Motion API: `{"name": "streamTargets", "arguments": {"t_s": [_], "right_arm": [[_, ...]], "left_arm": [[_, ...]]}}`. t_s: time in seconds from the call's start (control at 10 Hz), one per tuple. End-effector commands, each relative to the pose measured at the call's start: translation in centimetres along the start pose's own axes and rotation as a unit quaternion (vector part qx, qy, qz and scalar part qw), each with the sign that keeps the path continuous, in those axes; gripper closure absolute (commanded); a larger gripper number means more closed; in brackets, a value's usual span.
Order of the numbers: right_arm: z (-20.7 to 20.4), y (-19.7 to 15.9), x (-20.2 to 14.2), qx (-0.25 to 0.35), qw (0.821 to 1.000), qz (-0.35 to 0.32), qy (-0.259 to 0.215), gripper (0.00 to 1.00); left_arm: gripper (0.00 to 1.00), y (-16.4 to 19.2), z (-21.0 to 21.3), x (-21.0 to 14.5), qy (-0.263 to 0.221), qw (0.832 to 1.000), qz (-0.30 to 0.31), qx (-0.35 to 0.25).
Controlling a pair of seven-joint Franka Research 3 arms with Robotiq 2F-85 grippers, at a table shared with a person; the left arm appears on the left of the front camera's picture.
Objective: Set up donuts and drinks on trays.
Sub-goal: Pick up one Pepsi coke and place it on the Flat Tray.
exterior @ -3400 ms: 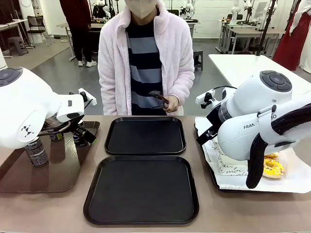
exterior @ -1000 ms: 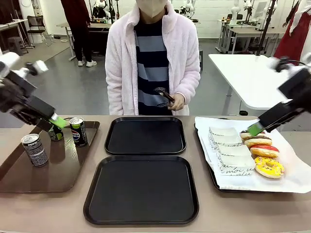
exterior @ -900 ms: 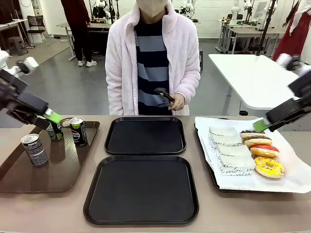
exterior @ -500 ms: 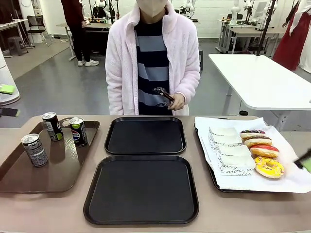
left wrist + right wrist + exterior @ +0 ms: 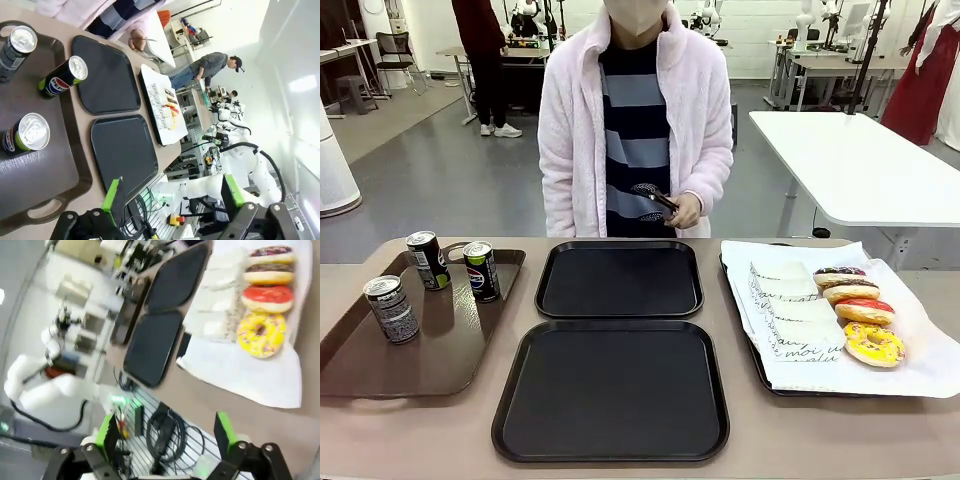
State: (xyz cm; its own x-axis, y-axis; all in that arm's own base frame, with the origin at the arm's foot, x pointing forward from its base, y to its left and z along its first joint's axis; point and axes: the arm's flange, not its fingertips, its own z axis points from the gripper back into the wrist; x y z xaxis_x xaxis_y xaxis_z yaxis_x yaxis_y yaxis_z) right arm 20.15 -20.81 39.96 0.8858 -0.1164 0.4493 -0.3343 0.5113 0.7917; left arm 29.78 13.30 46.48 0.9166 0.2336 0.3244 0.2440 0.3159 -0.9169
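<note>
1. The left end effector (image 5: 172, 192) has its jaws spread wide with nothing between them, looking across the table from above the brown tray's end. The right end effector (image 5: 165, 432) is equally wide and empty, off the donut end.
2. The tabletop (image 5: 820, 430) carries the far black tray (image 5: 620, 285) and near black tray (image 5: 610, 400) at its middle, both bare. I judge the task has barely begun.
3. The brown tray (image 5: 450, 350) at the left holds three upright cans (image 5: 480, 270). The paper-lined tray (image 5: 765, 372) at the right holds four donuts (image 5: 873, 343) in a row.
4. The next move probably calls for one arm to descend, close on a can or donut, and carry it to a black tray.
5. A second ago both arms reached over the side trays; they have since drawn back. The cans and donuts have not moved.
</note>
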Motion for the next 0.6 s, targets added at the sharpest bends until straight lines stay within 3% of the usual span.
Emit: {"name": "streamTargets", "arguments": {"t_s": [0.0,0.5], "right_arm": [[-2.9,-0.4,-0.2,0.022,0.999,-0.032,-0.024,0.00],[0.8,0.3,1.7,0.002,0.996,-0.065,-0.064,0.00]], "left_arm": [[0.00,0.7,1.0,0.4,0.001,1.000,0.002,-0.005],[0.00,1.3,3.0,0.0,0.005,1.000,0.008,0.026]]}}
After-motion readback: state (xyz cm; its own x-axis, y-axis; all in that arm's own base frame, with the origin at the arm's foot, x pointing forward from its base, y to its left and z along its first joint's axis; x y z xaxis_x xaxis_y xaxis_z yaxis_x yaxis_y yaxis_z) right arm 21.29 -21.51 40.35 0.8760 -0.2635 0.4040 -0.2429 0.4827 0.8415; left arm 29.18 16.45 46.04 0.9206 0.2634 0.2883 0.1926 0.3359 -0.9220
